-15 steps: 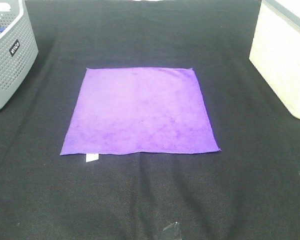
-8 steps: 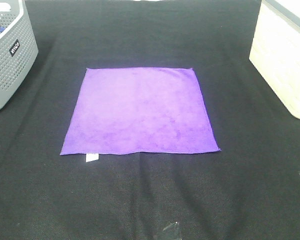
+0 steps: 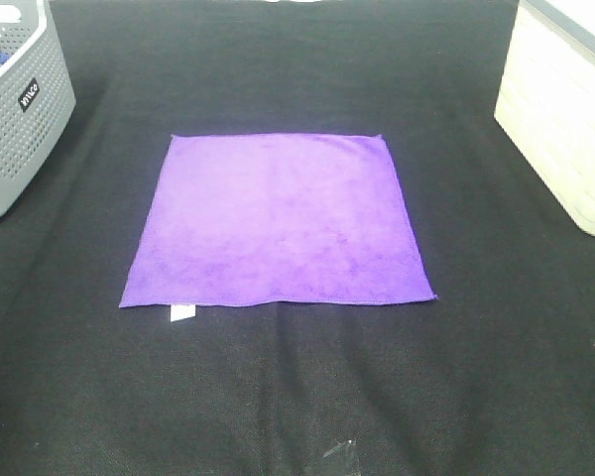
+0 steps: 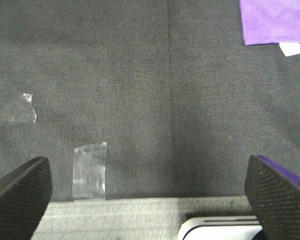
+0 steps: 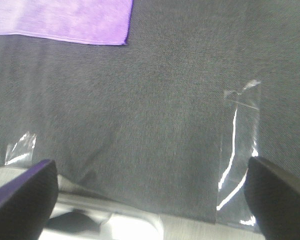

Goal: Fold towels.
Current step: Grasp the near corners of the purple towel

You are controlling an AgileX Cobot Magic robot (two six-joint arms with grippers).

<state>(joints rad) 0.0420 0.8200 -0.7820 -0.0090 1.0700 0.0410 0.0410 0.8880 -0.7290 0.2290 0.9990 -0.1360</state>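
no visible change, nothing has moved since earlier

Bright purple across the square microfiber towel [image 3: 278, 220], faintly mottled darker toward the small white tag [image 3: 182, 312]. Black, finely woven under the towel: the cloth-covered tabletop [image 3: 278, 397]. Left of the towel, pale grey perforated plastic basket [image 3: 15, 129] with a black-and-white label [image 3: 28, 95]. Right of the towel, cream-white box [image 3: 565, 119] with brick-like relief. Black dimpled pads [image 4: 20, 195] on left hand [image 4: 147, 170] and right hand [image 5: 150, 167].

black fabric tabletop [image 3: 278, 397]; grey perforated basket [image 3: 15, 109] left, cream bin [image 3: 565, 119] right.
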